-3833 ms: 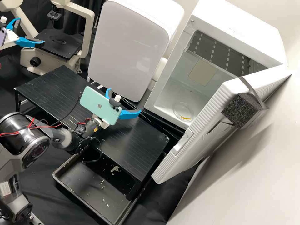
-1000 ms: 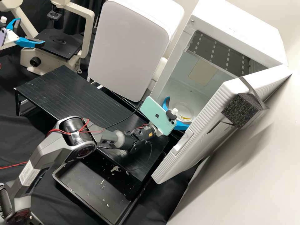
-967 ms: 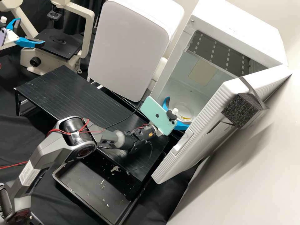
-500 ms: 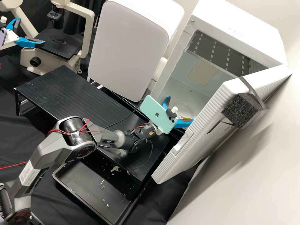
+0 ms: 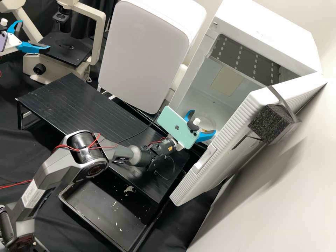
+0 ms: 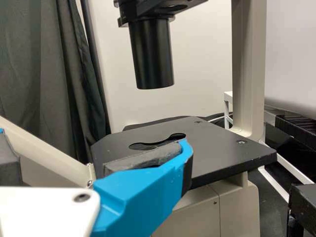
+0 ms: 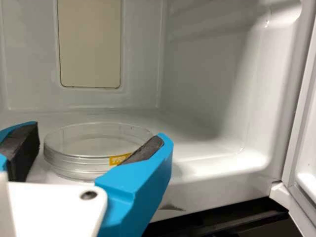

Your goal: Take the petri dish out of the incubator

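In the high view, a low black desk (image 5: 77,101) with a lined top and thin legs stretches from nine o'clock past the middle. At seven o'clock you have a rimmed black tray (image 5: 105,206) dotted with pale flecks, at ten a cream-and-black microscope (image 5: 33,64) before dark cloth. Toward one o'clock stands your boxy, smooth white incubator (image 5: 266,31), its ribbed-edged white door (image 5: 224,140) ajar, a speckled black foam block (image 5: 267,122) strapped on at three.

Your round, clear plastic petri dish (image 7: 89,143) lies flat on the incubator's glossy floor, glassy-rimmed, with a small yellow label (image 7: 118,159) on its side. Your right gripper (image 5: 204,121) is at the incubator's mouth, blue fingers spread, the dish seen between them; you cannot tell whether they touch it. Your left gripper (image 5: 35,34), fingers apart, hangs by the microscope.
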{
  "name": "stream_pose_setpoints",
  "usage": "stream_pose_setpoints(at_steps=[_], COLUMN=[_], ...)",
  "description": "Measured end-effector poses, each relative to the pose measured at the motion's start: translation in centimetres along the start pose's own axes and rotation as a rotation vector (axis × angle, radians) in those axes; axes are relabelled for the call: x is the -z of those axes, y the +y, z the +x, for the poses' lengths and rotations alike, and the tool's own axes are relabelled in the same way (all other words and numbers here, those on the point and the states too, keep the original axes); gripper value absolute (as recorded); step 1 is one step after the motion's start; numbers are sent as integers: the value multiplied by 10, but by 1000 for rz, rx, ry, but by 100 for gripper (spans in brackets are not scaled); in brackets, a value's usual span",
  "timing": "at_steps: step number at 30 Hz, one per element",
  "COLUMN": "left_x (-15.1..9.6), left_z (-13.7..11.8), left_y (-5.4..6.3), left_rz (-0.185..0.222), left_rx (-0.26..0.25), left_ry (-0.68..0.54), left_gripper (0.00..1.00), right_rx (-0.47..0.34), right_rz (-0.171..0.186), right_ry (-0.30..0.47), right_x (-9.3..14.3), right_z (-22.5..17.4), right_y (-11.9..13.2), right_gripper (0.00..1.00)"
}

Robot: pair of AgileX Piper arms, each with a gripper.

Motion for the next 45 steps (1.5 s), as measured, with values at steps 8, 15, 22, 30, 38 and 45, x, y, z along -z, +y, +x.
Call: stream_pose_setpoints(at_steps=[8, 15, 22, 30, 38, 45], left_x=[0, 0, 0, 0, 0, 0], left_z=[0, 0, 0, 0, 0, 0], left_y=[0, 0, 0, 0, 0, 0], left_rz=[0, 0, 0, 0, 0, 0], left_rx=[0, 0, 0, 0, 0, 0], left_ry=[0, 0, 0, 0, 0, 0], left_gripper=[100, 100, 100, 100, 100, 100], right_rx=[6, 1, 3, -18, -53, -74], right_rz=[-5, -3, 4, 20, 66, 115], right_ry=[-8, -12, -12, 1, 44, 100], right_x=[-5, -8, -8, -15, -15, -10], right_z=[1, 0, 0, -13, -65, -111], right_y=[-1, 1, 1, 5, 16, 18], right_gripper=[0, 0, 0, 0, 0, 0])
